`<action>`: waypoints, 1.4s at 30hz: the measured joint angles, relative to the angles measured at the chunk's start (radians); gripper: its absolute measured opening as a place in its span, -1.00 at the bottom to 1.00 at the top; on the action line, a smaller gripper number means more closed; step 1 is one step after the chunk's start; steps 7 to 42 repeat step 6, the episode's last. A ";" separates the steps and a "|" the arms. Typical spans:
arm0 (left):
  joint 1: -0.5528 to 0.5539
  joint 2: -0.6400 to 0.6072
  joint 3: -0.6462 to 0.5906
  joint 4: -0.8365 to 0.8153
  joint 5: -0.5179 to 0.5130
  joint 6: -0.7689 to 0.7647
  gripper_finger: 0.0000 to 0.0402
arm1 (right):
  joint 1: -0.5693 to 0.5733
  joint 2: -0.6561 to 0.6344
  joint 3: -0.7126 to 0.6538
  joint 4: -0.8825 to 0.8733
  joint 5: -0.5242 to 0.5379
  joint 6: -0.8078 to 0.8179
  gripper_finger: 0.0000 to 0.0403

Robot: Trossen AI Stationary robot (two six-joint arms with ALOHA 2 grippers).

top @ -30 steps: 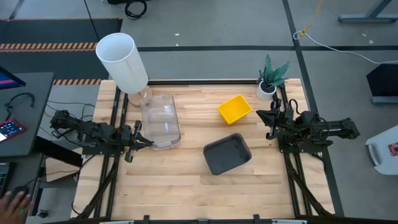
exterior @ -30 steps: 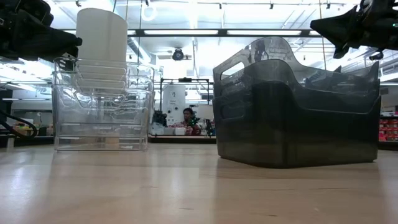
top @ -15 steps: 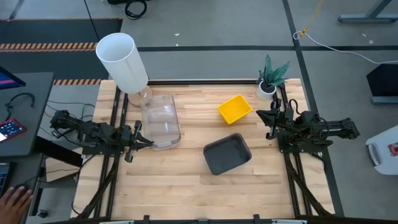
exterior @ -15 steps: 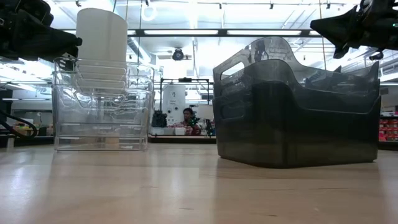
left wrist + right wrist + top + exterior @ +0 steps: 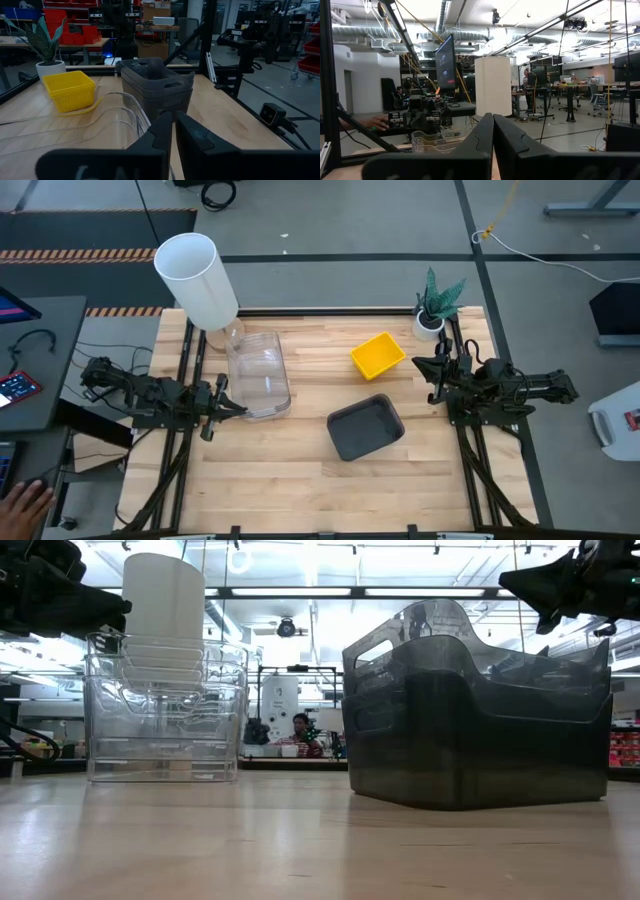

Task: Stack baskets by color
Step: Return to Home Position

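Note:
Nested clear baskets (image 5: 258,375) stand at the table's left, their bottom on the wood. At the middle right, toward the far edge, a yellow basket (image 5: 378,355) rests on the table. Two dark grey baskets (image 5: 365,427), one nested in the other (image 5: 156,82), sit nearer the front. My left gripper (image 5: 240,411) is shut, level, just off the clear baskets' near left corner and a little above their rim (image 5: 100,638). My right gripper (image 5: 418,364) hovers shut at the right, beside the yellow basket and clear of it.
A tall white cylinder (image 5: 197,278) stands at the far left corner behind the clear baskets. At the far right corner is a small potted plant (image 5: 437,305). Bare wood (image 5: 290,480) lies along the near edge. A person's hand (image 5: 25,500) shows off the table's left.

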 joint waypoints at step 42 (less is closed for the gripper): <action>0.000 0.000 0.000 0.000 0.000 0.000 -0.82 | 0.000 0.000 0.000 0.000 0.000 0.000 -0.92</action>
